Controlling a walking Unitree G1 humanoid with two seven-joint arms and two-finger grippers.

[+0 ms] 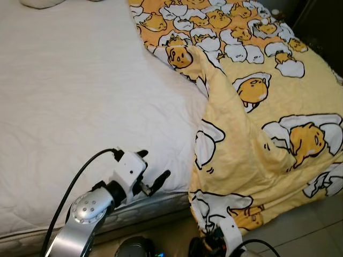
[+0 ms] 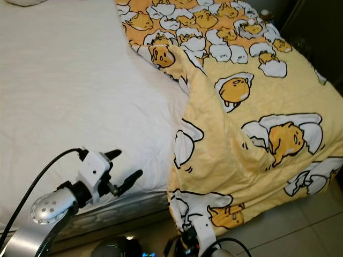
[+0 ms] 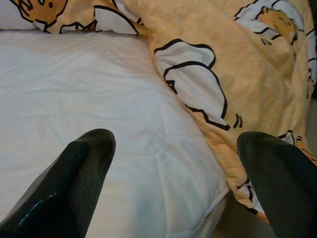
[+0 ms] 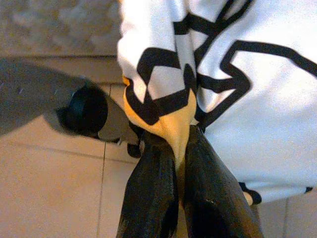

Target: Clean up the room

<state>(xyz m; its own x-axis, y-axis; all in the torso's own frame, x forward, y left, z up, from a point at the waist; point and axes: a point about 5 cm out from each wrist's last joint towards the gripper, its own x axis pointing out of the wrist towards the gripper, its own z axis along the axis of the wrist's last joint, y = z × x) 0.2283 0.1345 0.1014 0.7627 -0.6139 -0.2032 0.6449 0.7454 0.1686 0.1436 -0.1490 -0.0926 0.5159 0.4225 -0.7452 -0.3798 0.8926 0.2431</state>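
Here, my right gripper [image 4: 178,148] is clamped on the bottom corner of the yellow cartoon-egg blanket [image 1: 252,155], low at the foot of the bed above the tiled floor [image 4: 49,188]. The blanket covers the bed's right half and drapes over its edge, one fold peaked up near the middle. My left gripper [image 1: 153,179] hovers with fingers spread wide over the bare white mattress [image 1: 69,107], just beside the blanket's edge.

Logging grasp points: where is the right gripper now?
The right gripper is low at the bed's foot, on the robot's right, shut on the hanging corner of the yellow blanket just above the tiled floor.
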